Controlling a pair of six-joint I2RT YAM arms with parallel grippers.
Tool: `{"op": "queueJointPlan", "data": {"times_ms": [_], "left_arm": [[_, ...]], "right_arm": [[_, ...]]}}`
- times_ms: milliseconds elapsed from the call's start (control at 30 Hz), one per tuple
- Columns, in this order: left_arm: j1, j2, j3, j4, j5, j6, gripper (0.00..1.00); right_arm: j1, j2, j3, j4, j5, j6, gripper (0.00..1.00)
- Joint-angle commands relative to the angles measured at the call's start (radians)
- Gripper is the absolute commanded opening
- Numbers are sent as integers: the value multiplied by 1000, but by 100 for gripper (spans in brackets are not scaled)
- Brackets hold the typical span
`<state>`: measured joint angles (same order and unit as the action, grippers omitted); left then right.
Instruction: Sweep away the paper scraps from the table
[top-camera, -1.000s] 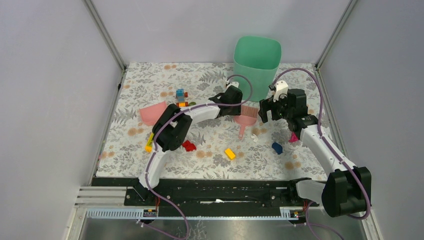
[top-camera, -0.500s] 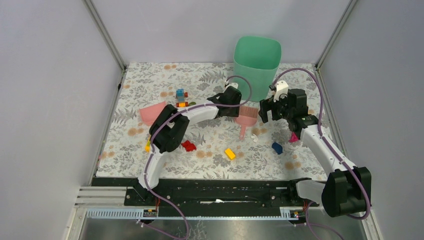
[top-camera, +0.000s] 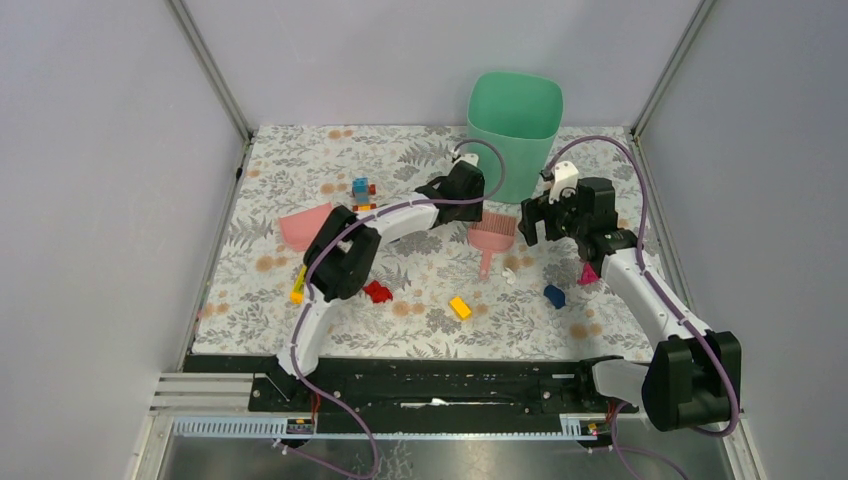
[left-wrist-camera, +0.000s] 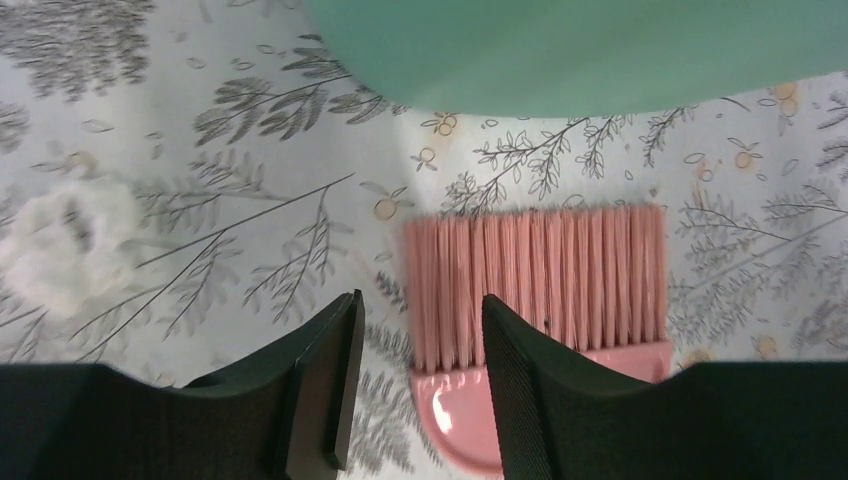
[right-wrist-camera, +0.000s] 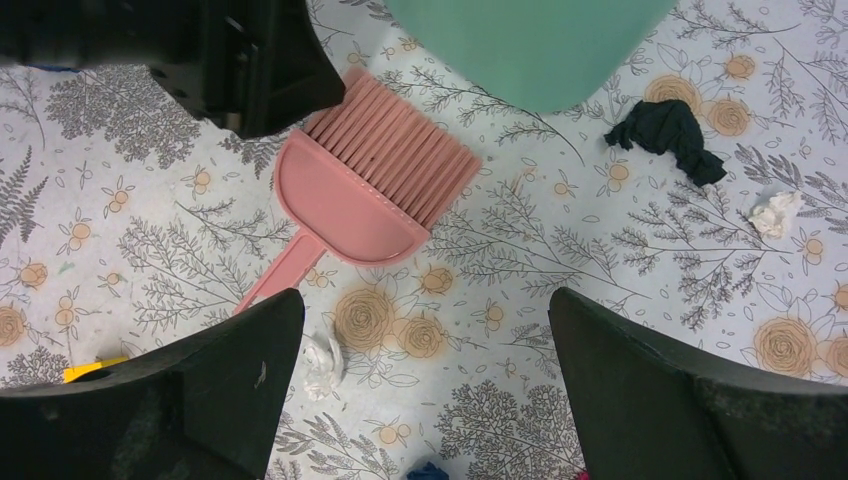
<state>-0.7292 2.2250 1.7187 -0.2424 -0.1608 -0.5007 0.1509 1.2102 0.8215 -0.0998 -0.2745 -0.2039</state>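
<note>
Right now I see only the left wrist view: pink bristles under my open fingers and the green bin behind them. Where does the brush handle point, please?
Observer: The pink brush has its handle toward the near edge of the table, away from the green bin.
Operator: Is there any paper near that handle?
Observer: Yes, one paper scrap lies close to the handle's end, not touching it.
Operator: And the other arm?
Observer: The right gripper is open, holds nothing, and hovers on the brush's right side.
</note>
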Motion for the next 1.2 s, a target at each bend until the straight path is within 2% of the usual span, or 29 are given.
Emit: {"op": "queueJointPlan", "data": {"times_ms": [0,100,167,200,300,367,600,833,1167], "left_arm": [[0,100,105,2,54,37,50],[1,120,101,0,77,40,44],[1,116,81,-6,85,39,37],[1,108,69,-8,87,39,32],[2,48,11,7,68,32,9],[1,-6,-43,42,56,32,0],[1,-154,-121,90,32,44,0],[2,-308,-254,229,132,74,0],[0,-438,-364,266,329,167,0]], "right_arm": [[-20,-4,7,15,-13,-5,100],[-22,1,7,15,-18,-5,100],[-22,4,7,15,-22,-6,100],[-21,7,7,15,-23,-6,100],[-23,14,8,13,-32,-6,100],[-22,21,10,11,-37,-6,100],[-22,37,15,-5,-68,-11,100],[-22,42,10,-9,-100,-24,100],[-22,-39,-45,-2,-347,-118,98]]}}
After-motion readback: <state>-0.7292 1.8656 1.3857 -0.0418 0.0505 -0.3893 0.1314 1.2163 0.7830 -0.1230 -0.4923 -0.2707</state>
